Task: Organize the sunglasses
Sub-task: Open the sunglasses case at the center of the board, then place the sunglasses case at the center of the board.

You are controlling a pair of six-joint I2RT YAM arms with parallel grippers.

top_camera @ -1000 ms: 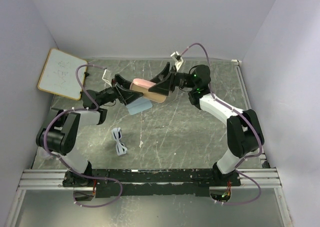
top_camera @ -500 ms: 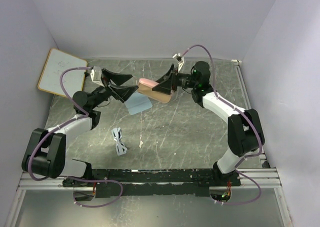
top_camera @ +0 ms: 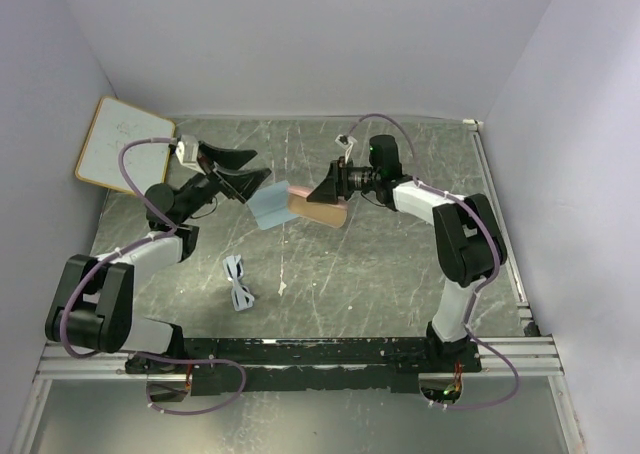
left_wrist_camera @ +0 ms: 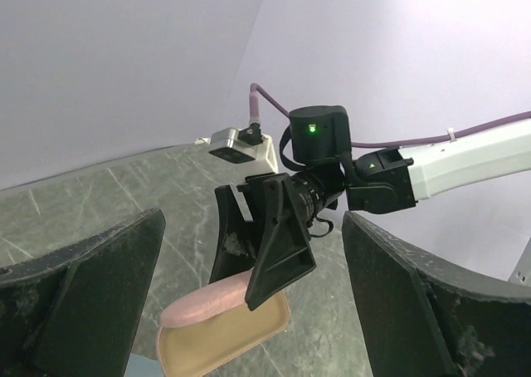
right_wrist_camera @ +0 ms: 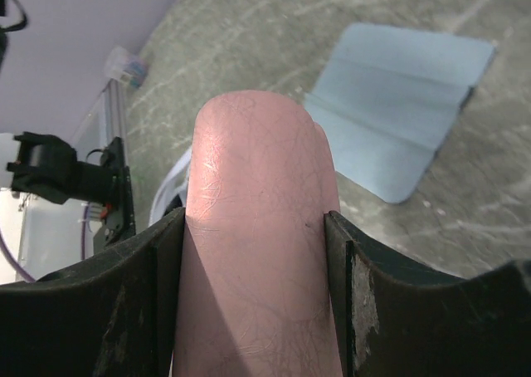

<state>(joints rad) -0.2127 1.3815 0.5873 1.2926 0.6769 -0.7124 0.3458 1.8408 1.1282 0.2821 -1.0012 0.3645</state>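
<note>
Finding one: the sunglasses lie flat on the table, in the near-left area, between the cloth and the rail at my bases. They are well apart from both of my grippers. Only the top view shows them plainly. The left wrist view does not take them in. The right wrist view gives only a pale sliver at the case's left edge, and I cannot tell whether that is the pair.

Finding two: the case is clamped across its width in my right gripper. The right wrist view shows both fingers pressed against its pink sides. The left wrist view adds what that one hides: a tan lower shell under the pink top. From above, the case's free end sits at the cloth's right edge; whether it touches the cloth I cannot tell.

Finding three: my left gripper stands spread wide with nothing between its jaws. It faces right, toward the case, above the cloth's far-left side.

Pose: my left arm folds back at the elbow near the left wall, with the forearm rising toward the middle. My right arm runs up the right side, then reaches left with the wrist angled downward. A whiteboard leans in the far-left corner.
</note>
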